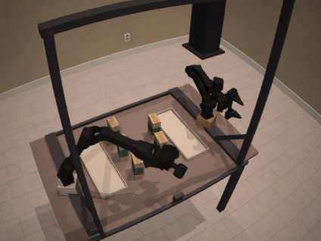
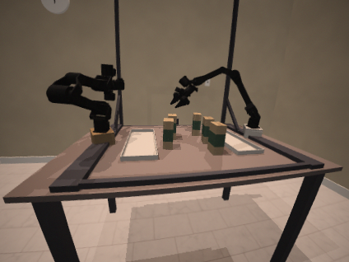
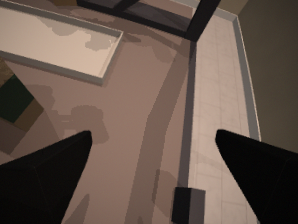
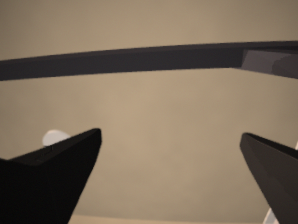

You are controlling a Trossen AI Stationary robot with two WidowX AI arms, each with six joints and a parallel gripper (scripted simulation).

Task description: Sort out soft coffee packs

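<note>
The coffee packs stand upright on the brown surface (image 1: 39, 153) (image 2: 136, 170) (image 3: 127, 95), each one tan at the top and bottom with a dark green band round its middle. Any writing on them is too small to read. Three are in a row beside the left tray (image 1: 102, 170) (image 2: 243, 144): an end pack (image 1: 113, 123) (image 2: 216, 138), a middle pack (image 1: 123, 152) (image 2: 207, 129) and another end pack (image 1: 138, 167) (image 2: 197, 123). Two more, one pack (image 1: 154, 123) (image 2: 168, 133) and its neighbor (image 1: 160, 137) (image 2: 174, 123), stand beside the right tray (image 1: 182, 133) (image 2: 141, 144) (image 3: 60, 40). Both trays lie flat. The left pincer (image 1: 180, 170) (image 2: 174, 105) (image 3: 155, 136) is up in the air with its fingers wide apart, touching nothing and holding nothing. A bit of a pack shows at the edge of its wrist view. The right pincer (image 1: 241, 110) (image 2: 109, 82) (image 4: 171, 137) is wide apart too, high up by its own arm and turned away from the packs. It holds nothing, and its wrist view looks at the plain wall (image 4: 170, 105) and a dark bar (image 4: 150, 61).
</note>
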